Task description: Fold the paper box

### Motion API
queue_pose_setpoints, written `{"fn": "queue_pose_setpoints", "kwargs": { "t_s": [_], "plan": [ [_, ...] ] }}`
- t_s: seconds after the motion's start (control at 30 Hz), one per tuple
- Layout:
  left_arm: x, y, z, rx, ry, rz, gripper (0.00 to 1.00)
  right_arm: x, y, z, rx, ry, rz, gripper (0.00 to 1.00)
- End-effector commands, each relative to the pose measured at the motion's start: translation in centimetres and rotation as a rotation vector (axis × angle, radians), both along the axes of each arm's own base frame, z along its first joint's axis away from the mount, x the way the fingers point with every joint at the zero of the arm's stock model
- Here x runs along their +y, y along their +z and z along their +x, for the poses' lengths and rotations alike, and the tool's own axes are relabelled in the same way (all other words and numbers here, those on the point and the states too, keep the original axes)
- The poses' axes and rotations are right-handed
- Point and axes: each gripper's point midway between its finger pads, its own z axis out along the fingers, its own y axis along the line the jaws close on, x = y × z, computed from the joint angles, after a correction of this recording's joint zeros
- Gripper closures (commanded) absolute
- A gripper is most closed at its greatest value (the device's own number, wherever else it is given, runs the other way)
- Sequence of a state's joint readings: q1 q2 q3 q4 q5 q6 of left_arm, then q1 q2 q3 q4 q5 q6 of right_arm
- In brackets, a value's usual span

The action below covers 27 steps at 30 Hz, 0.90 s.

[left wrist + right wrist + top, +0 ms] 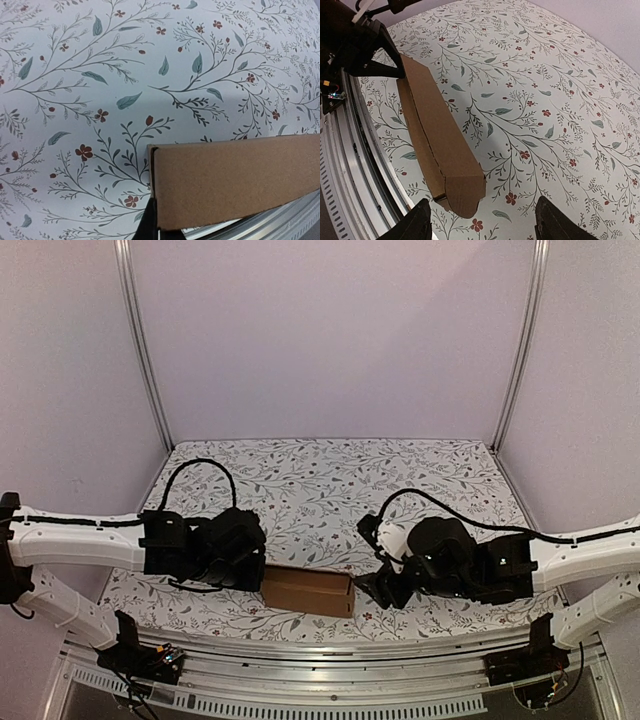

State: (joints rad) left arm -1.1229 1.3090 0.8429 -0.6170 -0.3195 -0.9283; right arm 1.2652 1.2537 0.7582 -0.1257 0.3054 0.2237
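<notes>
Two things are hard to make out. The left gripper is mostly hidden under its own black wrist in the top view, and its own camera shows only one dark finger at the bottom edge, against a corner of the paper box. The cardboard covers the rest of it. Its jaws are closed tight, but I cannot tell if they pinch a wall of the box. That view also cuts off the box at the right. The box lies flat on the floral tablecloth, just behind the metal rail at the near table edge. Its long axis runs parallel to the rail, with one end toward each arm. It looks closed into an oblong shape. The right gripper stands with its fingers wide apart, and the right end of the box is just in front of the gap. Neither finger touches the box.
</notes>
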Motion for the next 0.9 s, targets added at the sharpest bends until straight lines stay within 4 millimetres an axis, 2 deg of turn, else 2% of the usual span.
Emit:
{"fn": "queue_pose_setpoints", "kwargs": {
  "t_s": [0.0, 0.17, 0.3, 0.7, 0.87],
  "plan": [
    [0.2, 0.1, -0.2, -0.005, 0.023, 0.030, 1.00, 1.5, 0.2, 0.4, -0.015, 0.006, -0.011, 0.33],
    [0.5, 0.0, -0.2, -0.005, 0.040, 0.048, 1.00, 2.6, -1.0, 0.5, 0.001, 0.018, -0.045, 0.39],
    [0.5, -0.1, -0.3, -0.004, 0.041, 0.052, 1.00, 2.7, -1.8, 0.8, 0.003, 0.005, -0.068, 0.43],
    [0.1, -0.1, -0.2, -0.002, 0.038, 0.064, 1.00, 2.5, -1.9, 0.6, -0.002, -0.003, -0.085, 0.72],
    [0.1, -0.1, -0.2, -0.003, 0.040, 0.063, 1.00, 2.4, -1.9, 0.2, -0.001, -0.004, -0.092, 0.79]
  ]
}}
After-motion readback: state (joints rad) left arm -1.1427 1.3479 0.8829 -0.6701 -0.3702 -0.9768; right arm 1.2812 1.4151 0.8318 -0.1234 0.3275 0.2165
